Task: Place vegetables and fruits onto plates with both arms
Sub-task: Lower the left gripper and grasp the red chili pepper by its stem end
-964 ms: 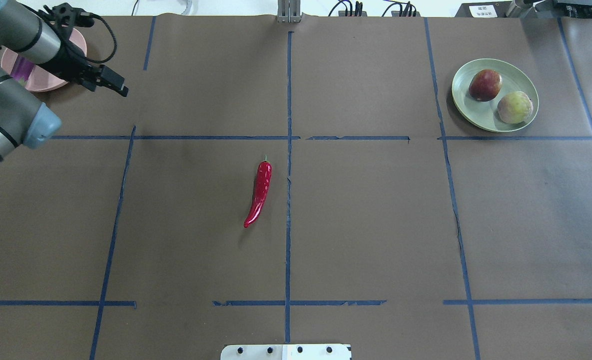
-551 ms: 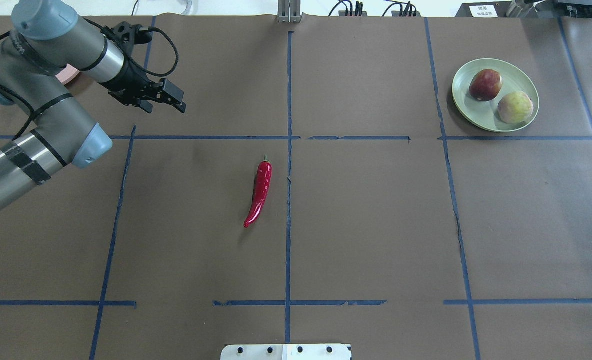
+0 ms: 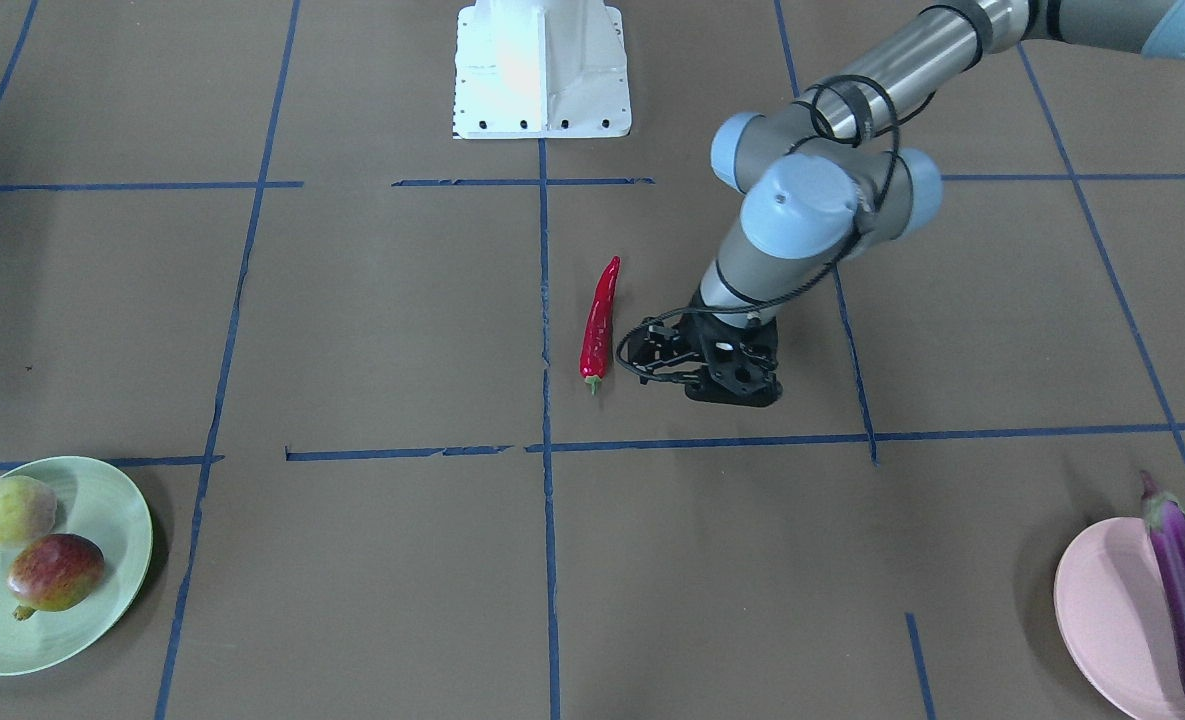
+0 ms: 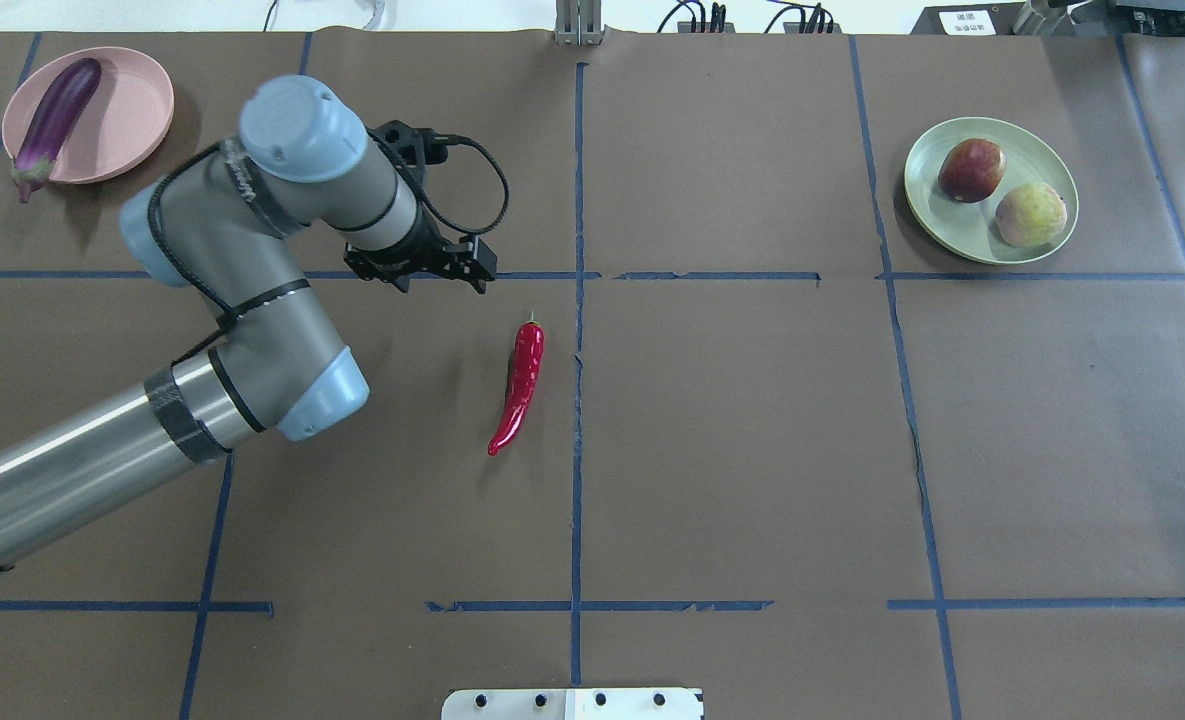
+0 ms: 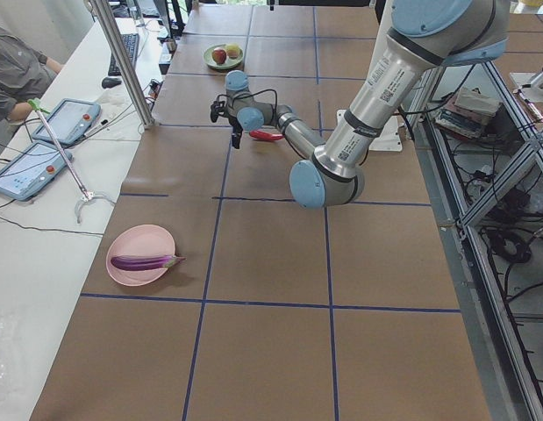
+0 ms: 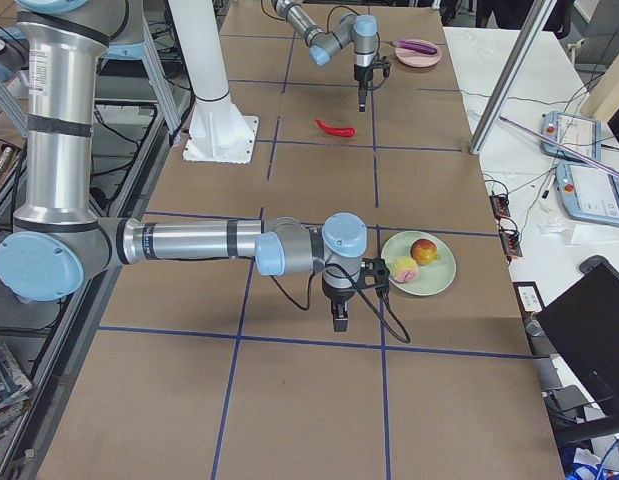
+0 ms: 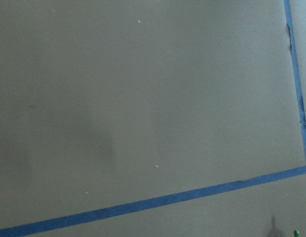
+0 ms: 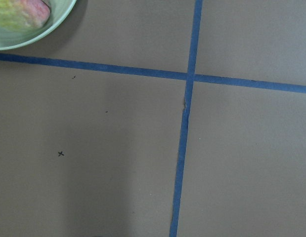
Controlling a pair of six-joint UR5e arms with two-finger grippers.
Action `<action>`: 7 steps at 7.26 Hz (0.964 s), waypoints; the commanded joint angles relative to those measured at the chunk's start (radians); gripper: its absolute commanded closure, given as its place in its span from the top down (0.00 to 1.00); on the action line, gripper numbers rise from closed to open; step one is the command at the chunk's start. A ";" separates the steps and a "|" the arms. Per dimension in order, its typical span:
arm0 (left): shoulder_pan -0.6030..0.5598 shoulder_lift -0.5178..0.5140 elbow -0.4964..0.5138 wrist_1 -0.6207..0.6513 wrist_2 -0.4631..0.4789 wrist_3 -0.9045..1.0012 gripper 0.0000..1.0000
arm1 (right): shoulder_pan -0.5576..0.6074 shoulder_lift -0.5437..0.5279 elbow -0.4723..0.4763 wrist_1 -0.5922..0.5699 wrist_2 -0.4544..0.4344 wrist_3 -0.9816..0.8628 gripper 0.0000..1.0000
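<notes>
OK, the chili pepper was the one item not plated. It lay flat on the table near the centre, just beside the middle tape line, with its stem end pointing away from my base.

My left gripper hung near that stem end, off to one side and not touching it. The jaws were apart with nothing in them.

The eggplant lay on the pink plate at the far left, its cap end over the rim. The red mottled fruit and the yellow-green fruit sat side by side on the mint green plate at the far right.

My right gripper hung over bare table just beside that plate. Only the side camera caught it, so I couldn't tell how its jaws stood.

My read: three of four items were done. What was left was to grab the chili and set it on the pink plate by the eggplant, which looked like the left arm's job.
</notes>
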 commanded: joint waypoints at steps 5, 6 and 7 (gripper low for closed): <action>0.182 -0.079 0.041 0.095 0.207 -0.084 0.91 | 0.000 -0.002 -0.001 0.002 -0.003 -0.001 1.00; 0.182 -0.079 0.041 0.095 0.207 -0.084 0.91 | 0.000 0.000 -0.001 0.002 -0.004 -0.001 1.00; 0.185 -0.079 0.053 0.095 0.207 -0.087 0.84 | 0.000 0.000 -0.001 0.002 -0.004 -0.001 1.00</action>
